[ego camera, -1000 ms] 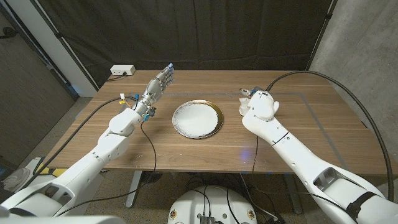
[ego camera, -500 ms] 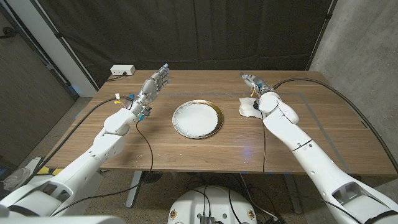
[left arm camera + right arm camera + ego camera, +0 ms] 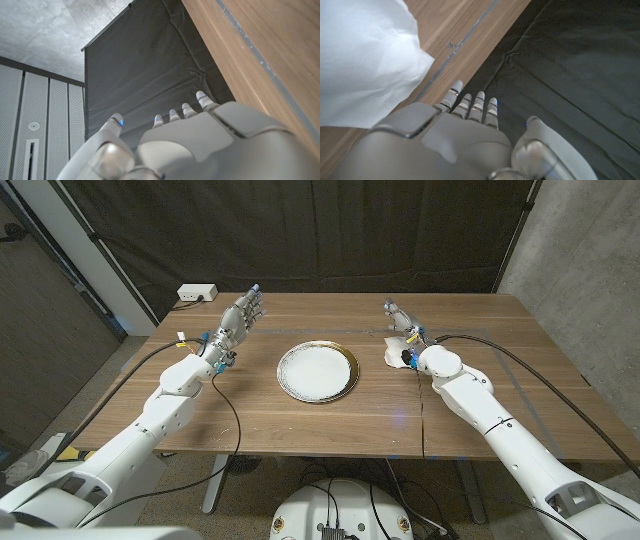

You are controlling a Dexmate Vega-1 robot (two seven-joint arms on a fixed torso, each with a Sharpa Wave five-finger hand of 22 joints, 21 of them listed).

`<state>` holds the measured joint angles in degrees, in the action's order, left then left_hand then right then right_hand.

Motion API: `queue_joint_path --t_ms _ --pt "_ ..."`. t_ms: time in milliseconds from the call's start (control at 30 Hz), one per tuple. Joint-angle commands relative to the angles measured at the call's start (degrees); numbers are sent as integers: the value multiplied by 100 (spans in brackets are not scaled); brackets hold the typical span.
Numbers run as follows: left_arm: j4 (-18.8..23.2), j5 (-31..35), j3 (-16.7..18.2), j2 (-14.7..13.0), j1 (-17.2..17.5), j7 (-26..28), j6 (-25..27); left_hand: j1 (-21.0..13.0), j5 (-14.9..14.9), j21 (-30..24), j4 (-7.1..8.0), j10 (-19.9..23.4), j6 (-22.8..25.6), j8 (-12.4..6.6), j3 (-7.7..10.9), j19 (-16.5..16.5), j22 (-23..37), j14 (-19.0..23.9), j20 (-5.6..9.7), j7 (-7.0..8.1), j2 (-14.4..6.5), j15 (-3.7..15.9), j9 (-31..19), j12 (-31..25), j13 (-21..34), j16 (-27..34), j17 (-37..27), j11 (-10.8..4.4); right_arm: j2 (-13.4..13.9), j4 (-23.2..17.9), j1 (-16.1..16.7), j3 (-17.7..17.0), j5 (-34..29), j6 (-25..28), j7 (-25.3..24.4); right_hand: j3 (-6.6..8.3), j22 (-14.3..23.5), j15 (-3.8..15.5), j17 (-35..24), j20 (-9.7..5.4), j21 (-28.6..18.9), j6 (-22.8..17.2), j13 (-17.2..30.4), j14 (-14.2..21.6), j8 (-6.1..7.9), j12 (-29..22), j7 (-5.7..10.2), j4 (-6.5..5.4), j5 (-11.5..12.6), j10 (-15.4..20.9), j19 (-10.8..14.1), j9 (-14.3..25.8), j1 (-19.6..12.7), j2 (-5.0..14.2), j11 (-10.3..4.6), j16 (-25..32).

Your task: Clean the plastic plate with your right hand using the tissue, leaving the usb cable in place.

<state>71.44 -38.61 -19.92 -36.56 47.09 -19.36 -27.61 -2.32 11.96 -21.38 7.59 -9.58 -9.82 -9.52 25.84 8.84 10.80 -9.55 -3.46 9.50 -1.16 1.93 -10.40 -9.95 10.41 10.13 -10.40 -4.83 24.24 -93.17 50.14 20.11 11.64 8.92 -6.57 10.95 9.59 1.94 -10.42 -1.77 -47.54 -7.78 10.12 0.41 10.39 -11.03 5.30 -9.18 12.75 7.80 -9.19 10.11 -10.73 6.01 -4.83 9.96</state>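
Observation:
The white plastic plate with a gold rim lies at the middle of the table. To its right a crumpled white tissue lies on the wood, and it is also in the right wrist view. My right hand is raised just beyond the tissue, fingers stretched out and holding nothing. My left hand is up in the air left of the plate, fingers apart and empty.
A white socket box sits at the table's back left corner. Black cables run from both arms across the wood. A dark curtain hangs behind the table.
My right hand has lifted off the tissue, uncurled and moved toward the table's far side as the arm swung outward. My left hand has drifted left.

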Motion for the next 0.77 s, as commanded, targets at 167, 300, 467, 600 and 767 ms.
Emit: queue_joint_path --t_ms 167,300,467,600,767 --pt "-85 -355 142 -60 1 -241 433 4 18 50 51 -356 -505 -11 -5 75 34 -198 79 -123 -47 137 4 -13 -7 -18 -7 20 138 551 -63 232 1124 -2082 -263 -82 15 419 5 -305 91 -94 18 -54 42 -50 -26 1 18 84 -143 17 120 -54 4 28" --pt "-235 -405 179 -58 -49 -384 397 10 18 60 57 -376 -518 -23 -12 93 36 -231 77 -142 -52 120 5 -19 -8 -19 -8 30 201 375 -57 306 1094 -1884 -479 -94 14 428 16 -301 112 -104 17 -60 43 -50 -44 10 20 83 -148 16 141 -65 33 27" --pt "-491 -412 189 -38 -146 -611 289 18 18 68 63 -387 -524 -37 -22 104 39 -255 84 -158 -54 122 5 -30 -8 -14 -8 36 261 107 -9 393 1030 -1572 -791 -96 14 429 31 -288 133 -119 16 -62 45 -56 -56 25 24 97 -143 15 150 -62 38 26" --pt "-681 -485 194 -14 -175 -762 320 23 17 77 66 -411 -544 -40 -30 119 40 -267 85 -176 -56 116 6 -30 -9 -10 -8 45 176 68 -12 498 1009 -1498 -960 -96 14 429 44 -276 150 -124 16 -57 44 -63 -64 46 28 113 -137 15 147 -65 42 27" --pt "-934 -486 198 30 -217 -865 263 29 18 93 72 -458 -583 -40 -41 151 43 -304 84 -210 -58 114 6 -26 -9 -11 -8 55 180 -31 -63 579 981 -1331 -1079 -91 13 431 56 -269 166 -122 16 -47 41 -65 -76 70 34 121 -131 14 136 -64 32 28"
